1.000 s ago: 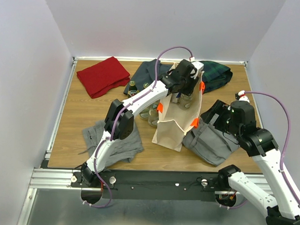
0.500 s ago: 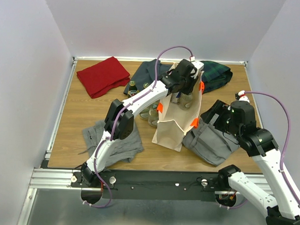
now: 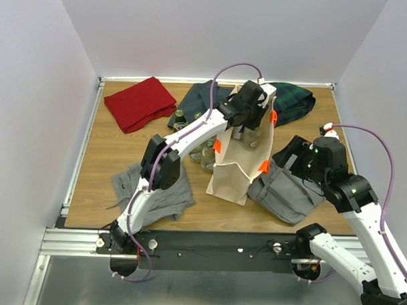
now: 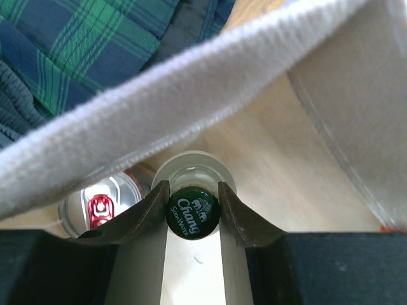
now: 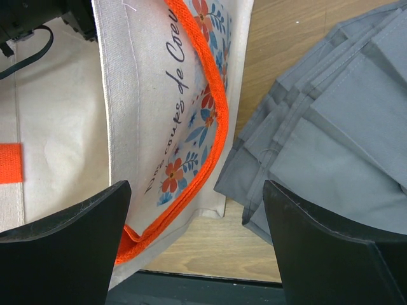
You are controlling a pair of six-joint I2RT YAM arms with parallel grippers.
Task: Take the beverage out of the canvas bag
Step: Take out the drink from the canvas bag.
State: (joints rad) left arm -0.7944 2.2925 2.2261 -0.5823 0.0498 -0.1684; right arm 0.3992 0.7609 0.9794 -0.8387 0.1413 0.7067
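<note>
I count one canvas bag [image 3: 233,175]. Inside it I can see one green-capped bottle [image 4: 193,213] and one can [image 4: 102,207] with a red tab. Outside the bag I make out at least three more: a dark bottle [image 3: 180,118] and two clear bottles [image 3: 206,158]. The arm covers that cluster, so I can't settle the total. Clothing comes to five pieces: one red cloth [image 3: 138,103], one dark blue garment [image 3: 195,97], one green plaid garment [image 3: 295,102], one folded grey garment [image 3: 289,192] and one rumpled grey garment [image 3: 155,191].
</note>
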